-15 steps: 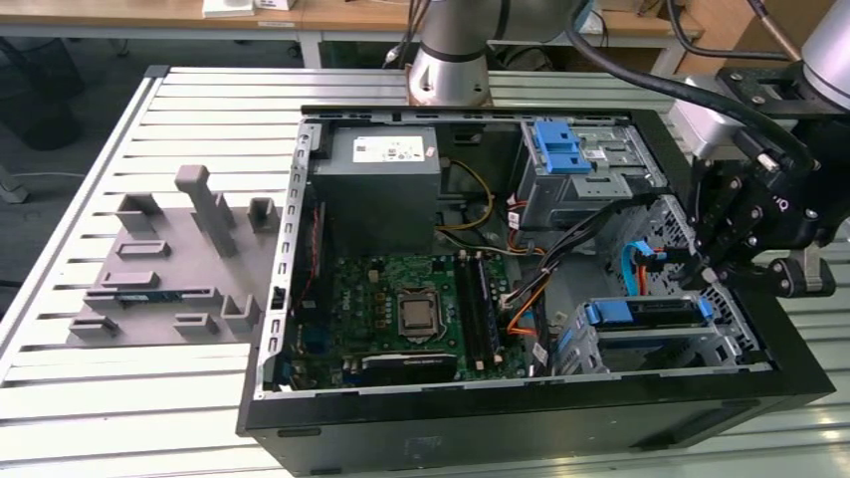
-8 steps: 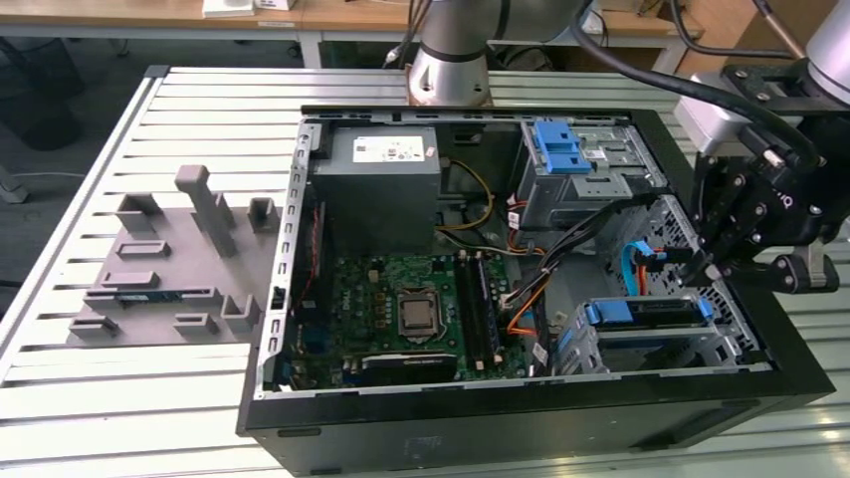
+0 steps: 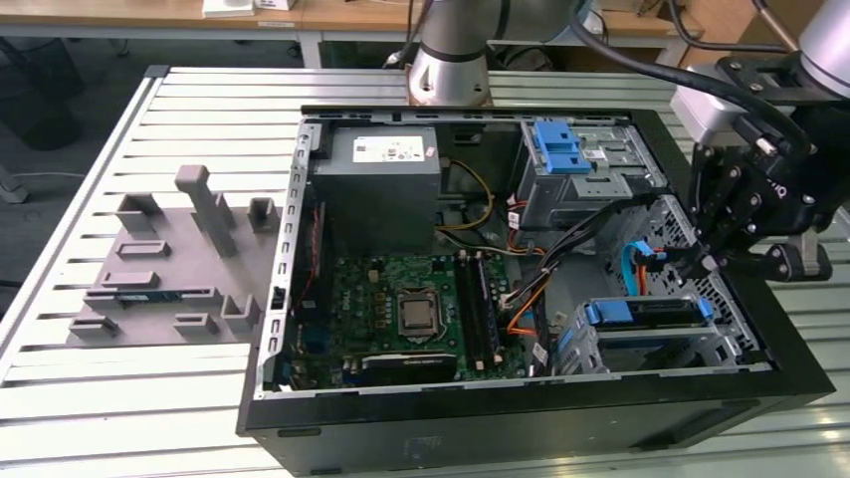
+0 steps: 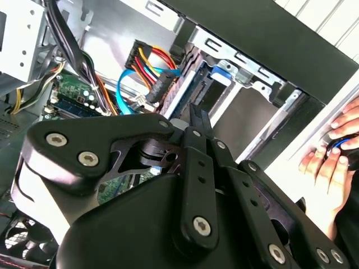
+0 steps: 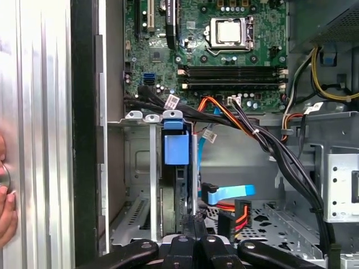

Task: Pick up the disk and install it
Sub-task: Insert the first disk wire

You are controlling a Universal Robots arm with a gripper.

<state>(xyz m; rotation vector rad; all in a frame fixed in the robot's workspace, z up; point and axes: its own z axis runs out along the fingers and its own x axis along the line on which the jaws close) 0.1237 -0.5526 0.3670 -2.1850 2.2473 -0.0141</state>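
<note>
**While the disk sits in its bay, the fingers rest narrow at its edge**

Since the disk point(image 3: 644, 312) already stands on edge inside the drive cage point(image 3: 738, 329) at the corner of the open case point(image 3: 531, 418), on the exterior view's right, the pick-up looks done and the install well advanced. In the first wrist view its blue carrier tab point(image 5: 175, 148) sits level with the cage's front lip, and the dark body of the disk runs back into the slot. The gripper point(image 3: 700, 264) hangs just over that cage. In both wrist views the fingers point(image 5: 189, 224) are drawn close together with nothing visibly between them, their tips at or touching the disk's point(image 4: 193, 89) near edge. Whether they press on it I cannot tell, nor whether the carrier has clicked fully home.

A flat blue data cable point(image 5: 233, 193) and a plug with red, yellow and black wires point(image 4: 151, 61) lie just beside the disk. They seem not to be joined to it, so the wiring appears to be left.

Two hands hold a dark thing with blue on it outside the case wall.

As for writing, the power supply point(image 3: 378, 189) carries a white sticker point(image 3: 389, 151), and the cables wear small white tags point(image 5: 172, 101). The print on both is too small to make out
</note>
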